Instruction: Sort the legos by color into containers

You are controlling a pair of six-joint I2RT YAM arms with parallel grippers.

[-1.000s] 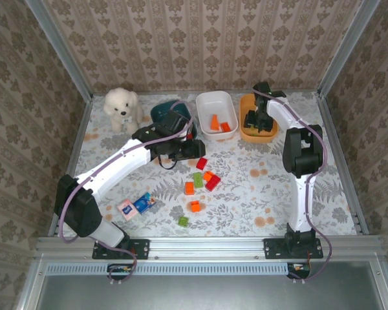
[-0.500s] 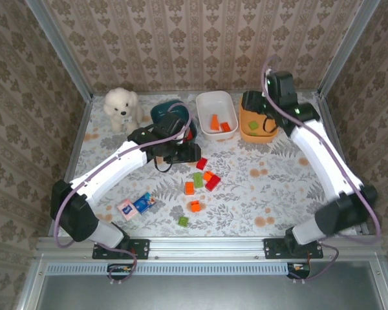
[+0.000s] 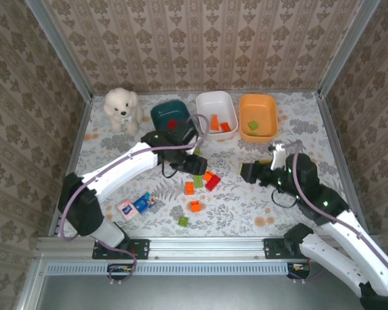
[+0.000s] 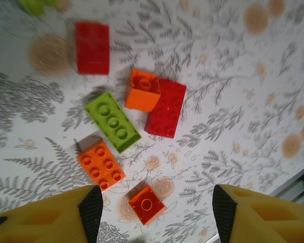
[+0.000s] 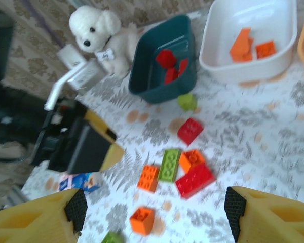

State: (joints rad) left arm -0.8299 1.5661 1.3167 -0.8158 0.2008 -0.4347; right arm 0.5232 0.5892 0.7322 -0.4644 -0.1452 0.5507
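Loose legos lie mid-table: a long red one (image 4: pixel 165 108), a small orange one (image 4: pixel 143 90), a green one (image 4: pixel 113 121), an orange one (image 4: pixel 101 164), another red one (image 4: pixel 92 47) and a small orange one (image 4: pixel 147 204). My left gripper (image 4: pixel 156 215) hangs open, holding nothing. It hovers above the cluster (image 3: pixel 195 163). My right gripper (image 5: pixel 155 212) is open and empty, to the right of the cluster (image 3: pixel 246 172). The teal container (image 3: pixel 160 111) holds red bricks, the white one (image 3: pixel 207 101) orange bricks, the orange one (image 3: pixel 265 103) a green brick.
A white plush dog (image 3: pixel 121 107) sits at the back left beside the teal bin. A blue-and-pink packet (image 3: pixel 136 206) lies front left. A green brick (image 3: pixel 183 221) lies near the front edge, another (image 5: pixel 187 101) beside the teal bin. Metal rails frame the table.
My right arm has swung from over the orange bin to the table's right middle, its jaws opening wider. My left gripper has moved from the teal bin toward the cluster.
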